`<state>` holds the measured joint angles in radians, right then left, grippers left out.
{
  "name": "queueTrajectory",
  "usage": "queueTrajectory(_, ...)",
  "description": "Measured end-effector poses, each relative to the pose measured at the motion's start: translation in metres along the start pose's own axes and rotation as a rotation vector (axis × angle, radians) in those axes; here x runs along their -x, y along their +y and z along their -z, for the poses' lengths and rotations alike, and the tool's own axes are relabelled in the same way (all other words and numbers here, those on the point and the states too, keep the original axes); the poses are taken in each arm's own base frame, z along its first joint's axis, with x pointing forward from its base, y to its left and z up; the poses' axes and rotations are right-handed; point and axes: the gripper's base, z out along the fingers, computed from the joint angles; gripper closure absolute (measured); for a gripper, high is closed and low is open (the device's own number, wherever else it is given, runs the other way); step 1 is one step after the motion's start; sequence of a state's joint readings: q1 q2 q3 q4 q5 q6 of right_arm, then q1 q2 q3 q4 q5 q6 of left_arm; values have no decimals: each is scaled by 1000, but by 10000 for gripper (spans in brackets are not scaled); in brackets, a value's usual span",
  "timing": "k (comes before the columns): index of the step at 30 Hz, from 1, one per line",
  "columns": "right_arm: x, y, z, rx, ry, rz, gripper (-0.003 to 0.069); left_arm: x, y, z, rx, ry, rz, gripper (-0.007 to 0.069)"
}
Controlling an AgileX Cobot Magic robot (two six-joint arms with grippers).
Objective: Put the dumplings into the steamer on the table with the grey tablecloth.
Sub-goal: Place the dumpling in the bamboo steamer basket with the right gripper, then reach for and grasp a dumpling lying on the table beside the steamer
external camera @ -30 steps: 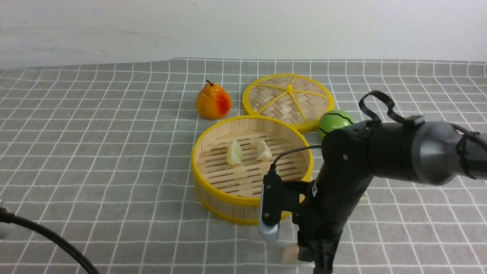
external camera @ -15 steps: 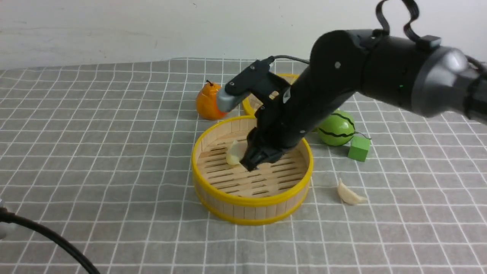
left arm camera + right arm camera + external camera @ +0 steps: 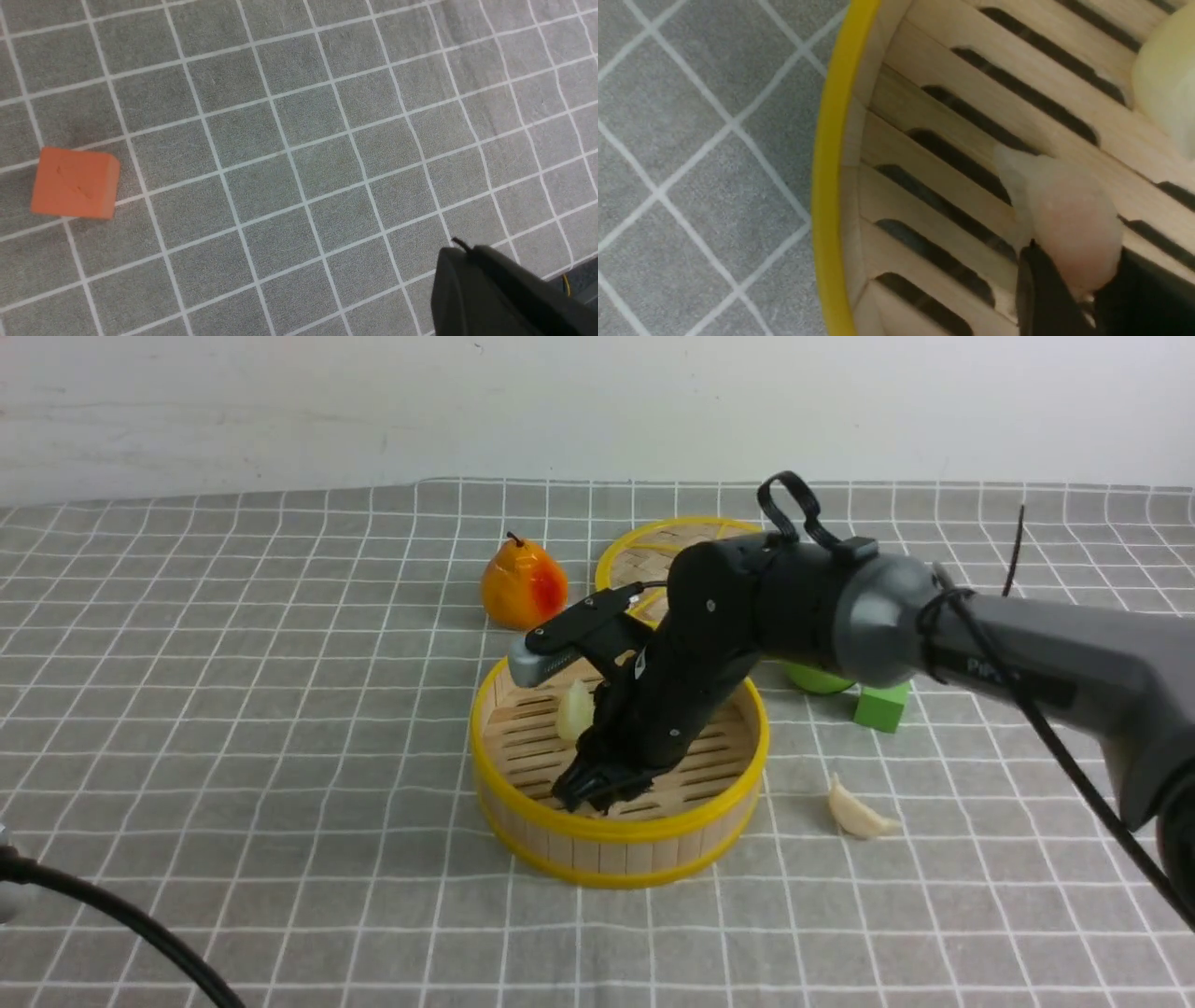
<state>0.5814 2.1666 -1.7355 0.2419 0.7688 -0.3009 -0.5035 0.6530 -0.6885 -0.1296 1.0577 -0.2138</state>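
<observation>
The round bamboo steamer (image 3: 597, 854) stands mid-table on the grey tablecloth (image 3: 233, 709). My right gripper (image 3: 597, 793) reaches down inside it near the front wall, shut on a pinkish dumpling (image 3: 1064, 219) that hangs just above the slatted floor; the right gripper (image 3: 1078, 275) shows its two dark fingers on either side of it. A pale dumpling (image 3: 574, 711) lies further back in the steamer. Another off-white dumpling (image 3: 854, 814) rests on the cloth to the steamer's right. My left gripper (image 3: 455, 252) hovers shut and empty over bare cloth.
An orange-red pear (image 3: 523, 586) and the woven lid (image 3: 644, 560) sit behind the steamer. A green striped ball (image 3: 817, 679), mostly hidden by the arm, and a green cube (image 3: 880, 707) lie to its right. An orange block (image 3: 74, 183) lies near my left gripper.
My right arm lifted from the table's front edge, swung over the steamer and came down into its front part with the pinkish dumpling. It now hides one dumpling inside.
</observation>
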Motion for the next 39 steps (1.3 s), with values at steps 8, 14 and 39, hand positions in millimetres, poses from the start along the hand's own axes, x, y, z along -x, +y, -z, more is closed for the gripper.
queueTrajectory(8,2,6,35,15,45,24,160,-1,0,0,2,10,0,638)
queueTrajectory(14,-3,-9,121,10,71,-6,118,-1,0,0,3,16,0,638)
queueTrajectory(39,-97,-112,42,-176,138,-218,189,-2,-1,0,-11,25,9,628)
